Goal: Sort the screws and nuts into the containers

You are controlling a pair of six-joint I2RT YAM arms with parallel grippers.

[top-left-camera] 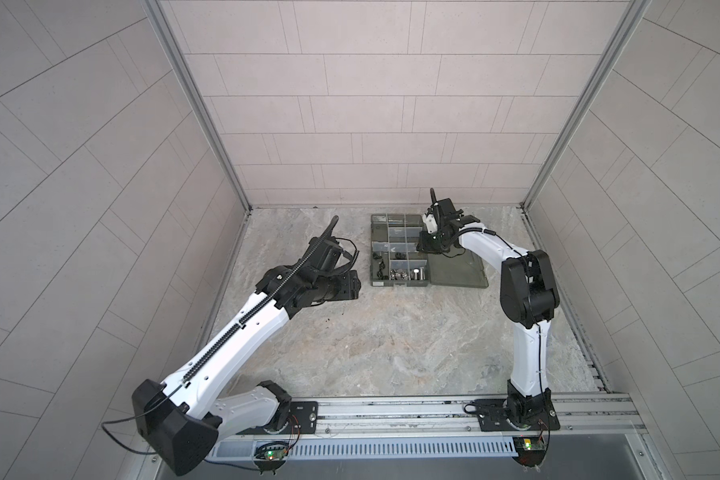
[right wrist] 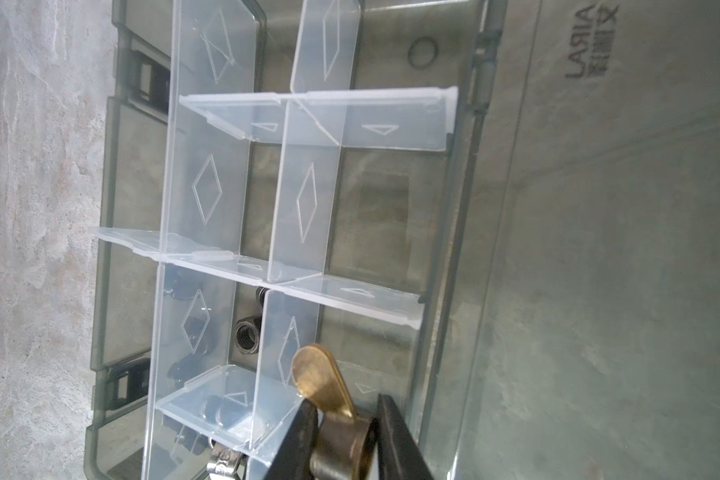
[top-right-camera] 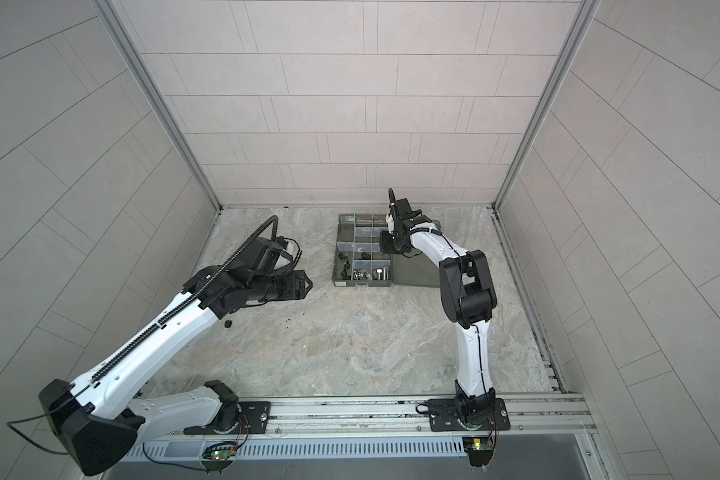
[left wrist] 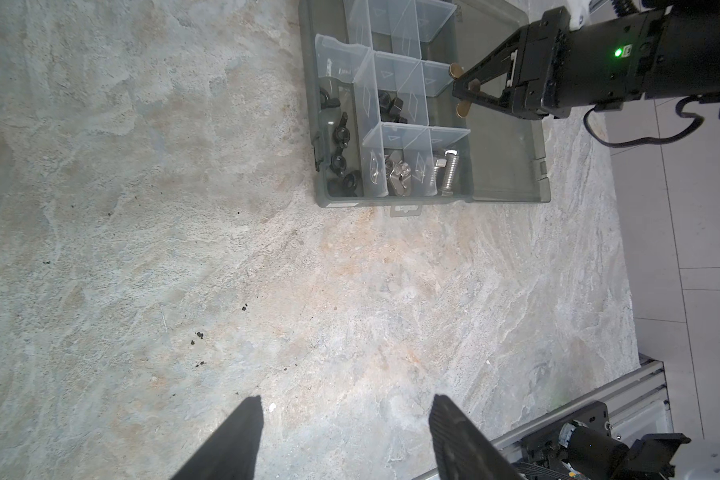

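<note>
My right gripper (right wrist: pixel 344 419) is shut on a brass wing nut (right wrist: pixel 321 378), one wing sticking out past the fingertips. It hangs over the smoky-grey organizer box (top-left-camera: pixel 399 285), above the compartments along the hinge side; the left wrist view shows the nut (left wrist: pixel 456 69) there too. Silver screws (left wrist: pixel 447 172) lie in a front compartment, silver wing nuts (left wrist: pixel 398 174) beside them, black nuts (left wrist: pixel 341 162) in the long side compartment. My left gripper (left wrist: pixel 346 405) is open and empty above bare table, left of the box (top-right-camera: pixel 362 284).
The box's lid (top-left-camera: pixel 458 270) lies open flat to the right of the box, under my right wrist. A small black piece (top-right-camera: pixel 228 323) lies on the marbled table beside my left forearm. Dark crumbs (left wrist: pixel 200 334) dot the table. Walls close in on three sides.
</note>
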